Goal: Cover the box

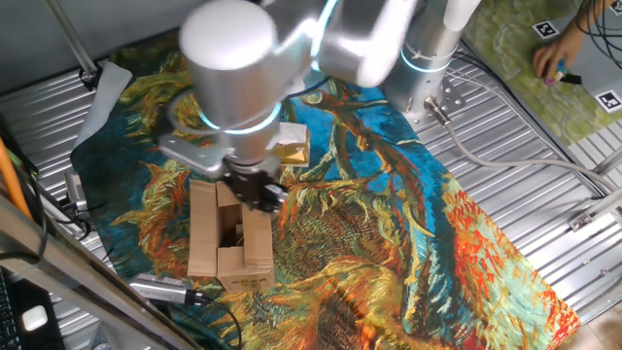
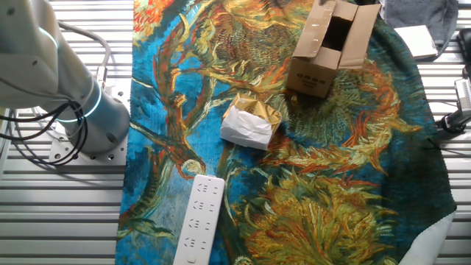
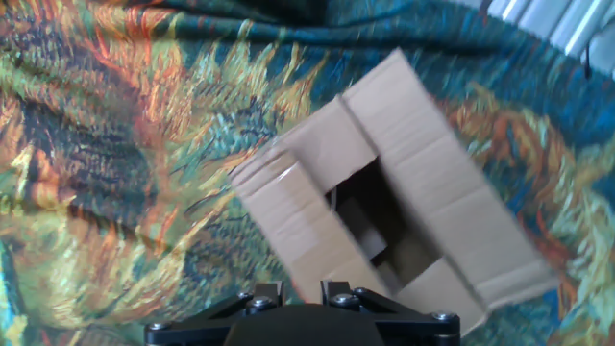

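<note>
The box (image 1: 228, 238) is a small brown cardboard carton standing on the painted cloth. Its flaps are spread and its top is open. It also shows at the far edge in the other fixed view (image 2: 330, 46), where the gripper is out of view. In the hand view the box (image 3: 384, 207) lies just ahead, its dark opening between two long flaps. My gripper (image 1: 258, 190) hangs close over the box's back right rim. Only the finger stubs show in the hand view (image 3: 300, 288), with a narrow gap between them. Nothing is seen in it.
A crumpled white-and-tan paper packet (image 1: 292, 141) lies behind the box, also in the other fixed view (image 2: 250, 125). A white power strip (image 2: 199, 221) lies on the cloth. A silver cylinder (image 1: 165, 289) lies beside the box. A person's hand (image 1: 554, 53) is at the far right.
</note>
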`<action>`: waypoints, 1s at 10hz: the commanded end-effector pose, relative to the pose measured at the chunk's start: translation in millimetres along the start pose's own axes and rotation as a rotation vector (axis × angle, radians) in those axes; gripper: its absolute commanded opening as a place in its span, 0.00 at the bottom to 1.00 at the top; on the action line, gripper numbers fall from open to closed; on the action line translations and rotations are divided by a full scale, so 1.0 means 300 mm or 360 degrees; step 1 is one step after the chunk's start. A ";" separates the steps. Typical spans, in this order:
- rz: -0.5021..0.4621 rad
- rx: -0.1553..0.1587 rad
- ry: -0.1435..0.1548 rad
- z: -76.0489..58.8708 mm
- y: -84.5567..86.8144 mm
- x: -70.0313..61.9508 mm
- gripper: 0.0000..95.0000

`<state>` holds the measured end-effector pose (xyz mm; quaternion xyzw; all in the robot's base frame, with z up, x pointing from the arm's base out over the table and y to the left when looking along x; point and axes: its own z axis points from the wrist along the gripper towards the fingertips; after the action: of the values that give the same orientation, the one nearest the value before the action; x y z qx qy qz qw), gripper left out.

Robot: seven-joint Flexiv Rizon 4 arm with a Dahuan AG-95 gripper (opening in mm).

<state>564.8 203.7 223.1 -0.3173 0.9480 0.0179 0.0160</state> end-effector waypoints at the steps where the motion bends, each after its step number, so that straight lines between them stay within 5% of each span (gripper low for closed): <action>1: -0.0084 -0.0001 0.0015 0.001 -0.112 -0.040 0.20; 5: -0.0168 0.0008 0.0019 -0.019 -0.282 -0.089 0.20; 10: -0.0162 0.0022 0.0003 -0.025 -0.367 -0.145 0.20</action>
<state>666.2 142.2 229.1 -0.3611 0.9323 0.0086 0.0201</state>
